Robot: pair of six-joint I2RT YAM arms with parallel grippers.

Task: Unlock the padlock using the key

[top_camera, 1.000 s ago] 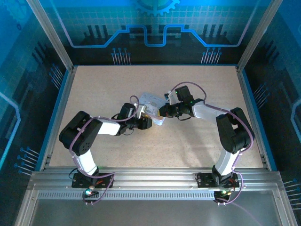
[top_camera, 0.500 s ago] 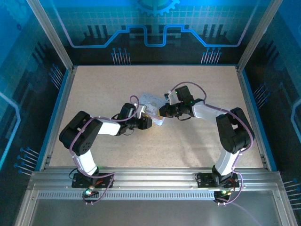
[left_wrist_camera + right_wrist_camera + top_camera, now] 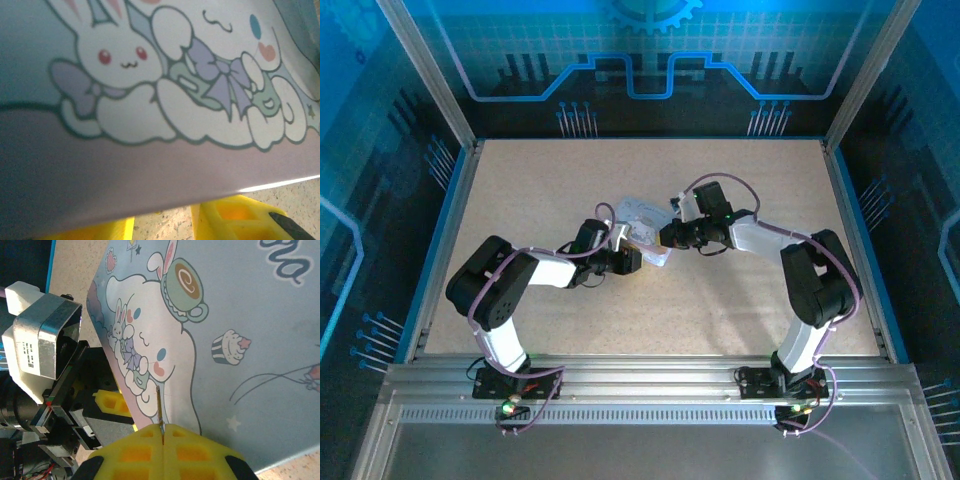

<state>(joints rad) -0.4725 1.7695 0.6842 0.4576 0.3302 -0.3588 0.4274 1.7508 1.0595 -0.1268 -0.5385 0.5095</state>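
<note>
The left arm reaches in toward the middle of the counter (image 3: 740, 300), and the left gripper (image 3: 628, 259) sits against the near-left edge of the cartoon-lidded tin (image 3: 642, 216). In the left wrist view its yellow fingers (image 3: 227, 218) stand apart, with a strip of counter showing between them. The tin's lilac edge covers their tips, so I cannot tell whether they are clamped on that edge or merely resting beside it.

The tin lies between the two grippers. From above it seems tipped up rather than flat, with its pale lid facing the right wrist camera.

To its right, the right gripper (image 3: 163, 433) is clenched, its yellow pads pressed together. The key (image 3: 159, 404) is pinched in the seam between them, a thin sliver standing straight out from the tips. Its long axis runs in line with the gripper and points across the lid close to the tin's lilac left edge, next to the left gripper's finger. Whether its tip touches the lid I cannot tell.

I cannot tell where the padlock lies, so the keyhole's direction from the key is open. My judgement is that the coming move depends on lining the key's axis up with that keyhole. The right arm would carry the key in while the left steadies the tin.
</note>
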